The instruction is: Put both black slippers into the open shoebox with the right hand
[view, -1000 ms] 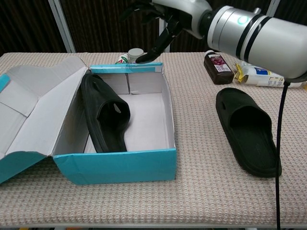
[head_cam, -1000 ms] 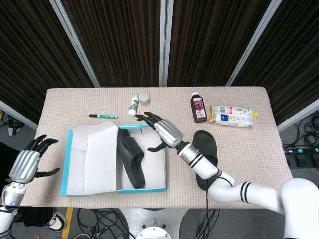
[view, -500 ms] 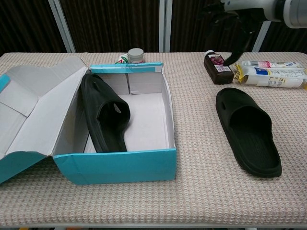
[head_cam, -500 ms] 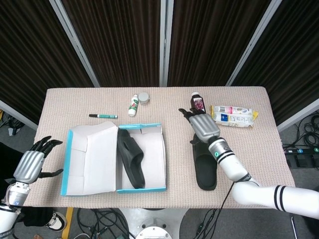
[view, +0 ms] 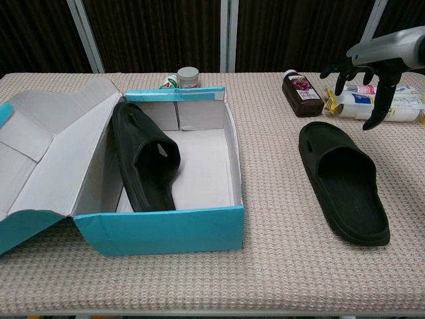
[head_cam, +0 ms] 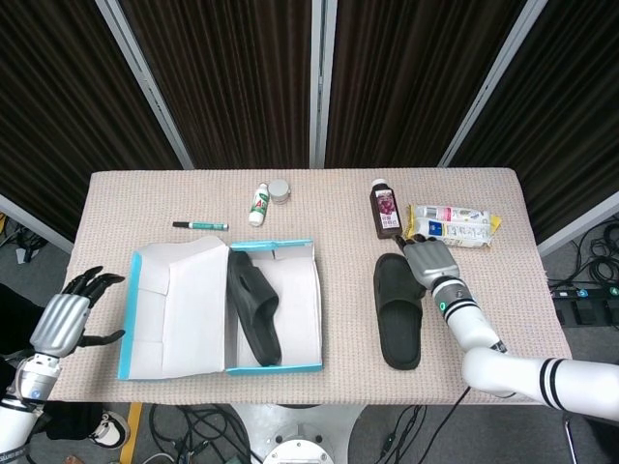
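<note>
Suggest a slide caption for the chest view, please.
One slipper boxed in the shoebox; right hand hovers above the second slipper.

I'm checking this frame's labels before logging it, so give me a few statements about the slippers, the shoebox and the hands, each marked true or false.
1. One black slipper lies inside the open shoebox. True.
2. The second slipper is held in the right hand. False: it lies flat on the table, and the hand holds nothing.
3. The dark bottle stands upright on the table beyond the second slipper. True.
4. The left hand rests on the shoebox lid. False: it is off the table's left edge, fingers apart, touching nothing.
5. A green pen lies inside the shoebox. False: it lies on the table beyond the box.
</note>
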Action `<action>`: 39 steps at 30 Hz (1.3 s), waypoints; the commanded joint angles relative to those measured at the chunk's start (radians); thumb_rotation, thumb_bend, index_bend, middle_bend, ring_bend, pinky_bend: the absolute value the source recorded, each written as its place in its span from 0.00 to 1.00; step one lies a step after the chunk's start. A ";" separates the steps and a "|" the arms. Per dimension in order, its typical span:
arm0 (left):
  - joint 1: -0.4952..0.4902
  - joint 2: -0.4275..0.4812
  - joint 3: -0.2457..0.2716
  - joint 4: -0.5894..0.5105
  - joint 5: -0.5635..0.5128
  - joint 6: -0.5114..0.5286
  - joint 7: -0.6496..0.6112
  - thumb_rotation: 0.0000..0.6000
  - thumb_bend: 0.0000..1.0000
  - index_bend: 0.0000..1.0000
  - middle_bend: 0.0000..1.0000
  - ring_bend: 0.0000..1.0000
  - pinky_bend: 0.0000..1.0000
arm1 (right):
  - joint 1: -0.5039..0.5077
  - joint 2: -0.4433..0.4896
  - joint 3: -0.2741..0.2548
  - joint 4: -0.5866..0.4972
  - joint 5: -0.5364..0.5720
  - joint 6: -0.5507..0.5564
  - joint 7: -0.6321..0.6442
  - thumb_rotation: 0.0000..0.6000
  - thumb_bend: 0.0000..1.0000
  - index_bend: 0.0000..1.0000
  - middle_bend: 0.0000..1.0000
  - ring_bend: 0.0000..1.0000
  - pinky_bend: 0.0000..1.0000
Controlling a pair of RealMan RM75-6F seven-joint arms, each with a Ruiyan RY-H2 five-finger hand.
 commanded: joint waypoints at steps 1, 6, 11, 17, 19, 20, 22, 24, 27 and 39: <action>0.002 0.001 0.001 0.000 -0.001 0.001 -0.002 1.00 0.00 0.21 0.21 0.09 0.18 | 0.006 -0.025 -0.011 0.035 0.013 -0.041 0.020 1.00 0.03 0.02 0.18 0.06 0.19; 0.000 -0.001 0.003 0.004 -0.004 -0.006 -0.006 1.00 0.00 0.21 0.21 0.09 0.18 | 0.023 -0.075 -0.042 0.076 0.043 -0.037 0.009 1.00 0.03 0.01 0.18 0.06 0.19; -0.002 0.003 0.006 0.003 -0.008 -0.018 -0.005 1.00 0.00 0.21 0.21 0.09 0.18 | 0.044 -0.110 -0.057 0.103 0.077 -0.032 -0.004 1.00 0.03 0.01 0.18 0.06 0.19; 0.000 0.011 0.005 0.001 -0.016 -0.022 -0.013 1.00 0.00 0.21 0.21 0.09 0.18 | 0.070 -0.141 -0.061 0.125 0.108 -0.025 -0.017 1.00 0.03 0.00 0.18 0.05 0.14; 0.000 0.012 0.006 0.002 -0.024 -0.031 -0.029 1.00 0.00 0.21 0.21 0.09 0.18 | 0.082 -0.151 -0.065 0.128 0.125 -0.018 -0.030 1.00 0.03 0.00 0.18 0.04 0.14; 0.000 0.012 0.006 0.004 -0.026 -0.033 -0.036 1.00 0.00 0.21 0.21 0.09 0.18 | 0.087 -0.155 -0.066 0.129 0.133 -0.015 -0.035 1.00 0.03 0.00 0.18 0.04 0.14; 0.001 0.009 0.007 0.011 -0.027 -0.036 -0.044 1.00 0.00 0.21 0.21 0.09 0.18 | 0.098 -0.165 -0.070 0.131 0.152 -0.010 -0.046 1.00 0.03 0.00 0.18 0.04 0.14; 0.001 0.007 0.009 0.016 -0.025 -0.037 -0.050 1.00 0.00 0.21 0.21 0.09 0.18 | 0.106 -0.174 -0.073 0.136 0.166 -0.008 -0.055 1.00 0.03 0.00 0.18 0.04 0.14; 0.002 0.005 0.010 0.022 -0.020 -0.033 -0.057 1.00 0.00 0.21 0.21 0.09 0.18 | 0.117 -0.191 -0.076 0.151 0.191 -0.019 -0.063 1.00 0.03 0.00 0.18 0.04 0.14; -0.001 0.011 0.011 0.014 -0.020 -0.039 -0.055 1.00 0.00 0.21 0.21 0.09 0.18 | 0.144 -0.204 -0.093 0.164 0.233 -0.015 -0.088 1.00 0.03 0.00 0.20 0.05 0.14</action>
